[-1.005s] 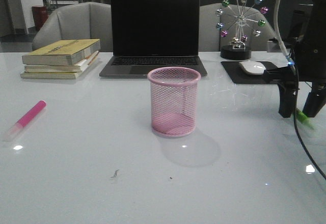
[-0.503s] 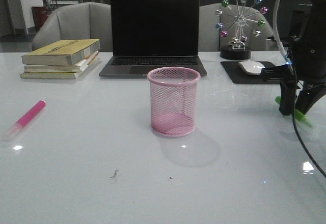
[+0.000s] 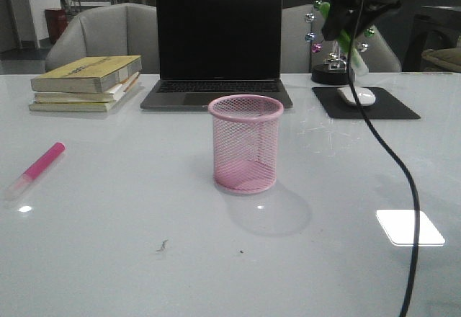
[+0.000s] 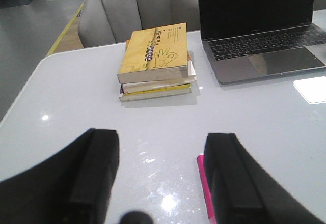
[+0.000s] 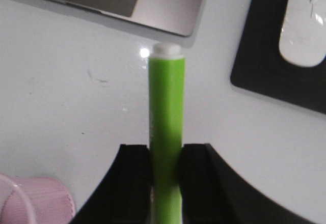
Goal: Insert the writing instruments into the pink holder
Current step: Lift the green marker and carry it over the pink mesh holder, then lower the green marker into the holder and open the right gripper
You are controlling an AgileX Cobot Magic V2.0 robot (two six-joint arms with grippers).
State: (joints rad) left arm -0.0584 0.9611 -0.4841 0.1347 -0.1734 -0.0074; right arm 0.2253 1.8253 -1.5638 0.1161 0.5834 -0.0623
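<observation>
Right wrist view: green marker pinched between right pincer fingers.

The bench is showing a glossy, smooth white top; the cup is looking like pink wire mesh, and the green marker like smooth plastic.

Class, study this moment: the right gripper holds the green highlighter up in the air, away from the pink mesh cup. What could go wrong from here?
1. The right gripper pinches the green highlighter around its middle, but it might pivot or slip.
2. The pink holder looks light; a marker striking its rim could tip it.
3. The dangling cable hangs near the holder and might brush it.
</observation>
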